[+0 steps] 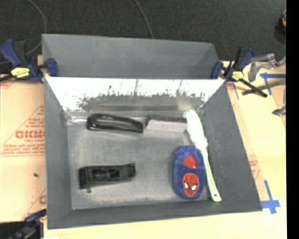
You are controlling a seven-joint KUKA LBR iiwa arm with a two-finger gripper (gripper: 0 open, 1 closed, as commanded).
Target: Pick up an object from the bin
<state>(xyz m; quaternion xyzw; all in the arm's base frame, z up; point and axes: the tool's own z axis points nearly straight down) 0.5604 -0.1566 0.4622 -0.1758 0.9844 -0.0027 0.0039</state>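
Bin (55, 148): black-handled tool at the back, black clip (107, 175) front left. Blue Spider-Man slipper (188, 173) front right, touching a white brush (199, 141) on its right. State of the fingers: cannot tell.

The grey bin (139, 54) holds a black-handled tool (114, 124) at the back, a black clip (106, 174) at front left, and a blue Spider-Man slipper (189, 173) just beside a white-and-green brush (202, 151) at right.
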